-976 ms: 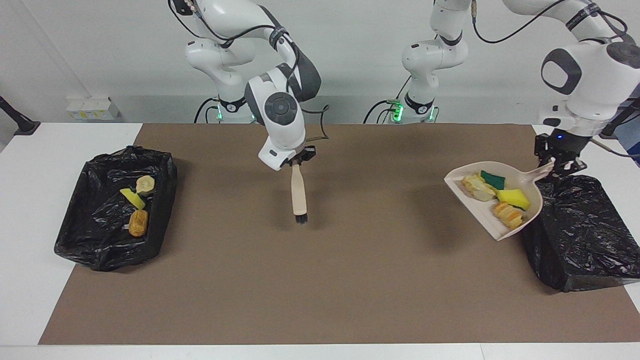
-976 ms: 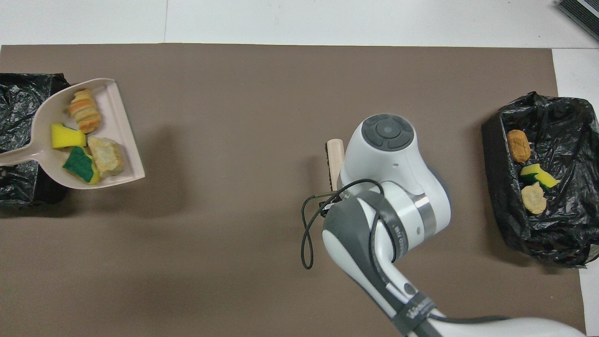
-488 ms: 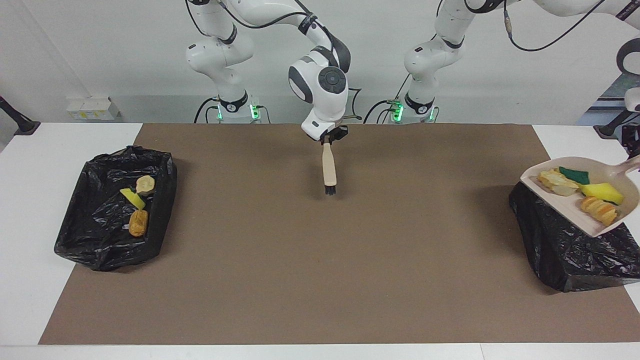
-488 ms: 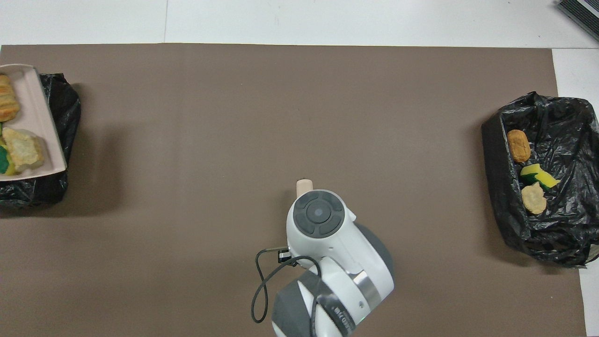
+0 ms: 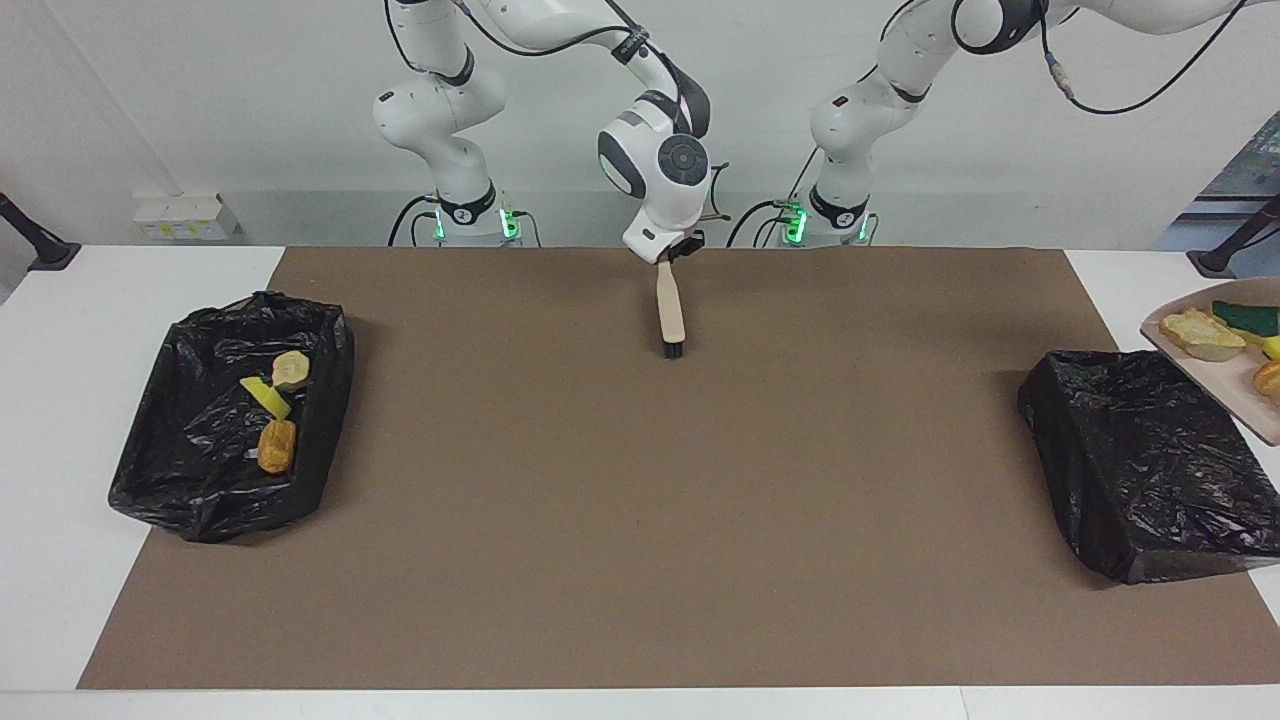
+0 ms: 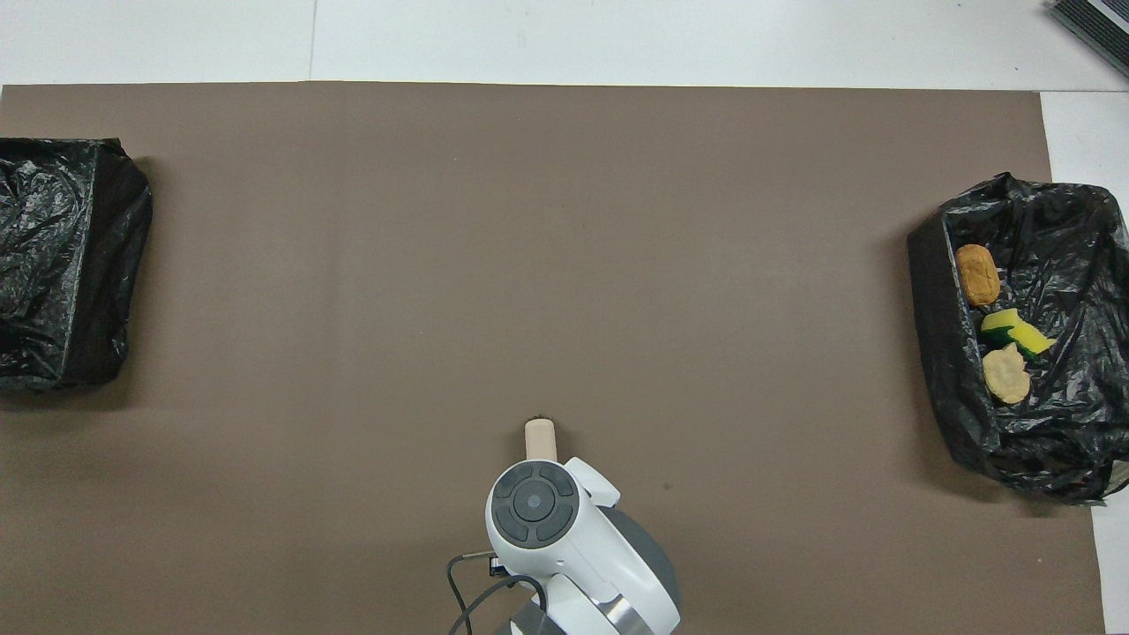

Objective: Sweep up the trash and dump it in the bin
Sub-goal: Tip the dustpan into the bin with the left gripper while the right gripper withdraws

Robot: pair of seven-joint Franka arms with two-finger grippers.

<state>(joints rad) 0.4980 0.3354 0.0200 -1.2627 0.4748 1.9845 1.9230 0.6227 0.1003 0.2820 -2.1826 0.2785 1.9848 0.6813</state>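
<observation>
Over the mat point(image 5: 640, 500), right tool point(image 5: 668, 262) (fingers clamped) gripping brush point(image 5: 670, 318).

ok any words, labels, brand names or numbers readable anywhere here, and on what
No text can be read anywhere.
The right arm has a dark band on its wrist with lettering too small to read.
The white boxes by the wall carry no legible marks.
The brush, dustpan and both black bins are unmarked.

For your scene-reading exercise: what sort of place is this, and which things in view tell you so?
Probably a robotics lab set up for a cleaning trial: two white robot arms mounted at a table, a brown mat, and black-lined bins, one holding scraps.
</observation>
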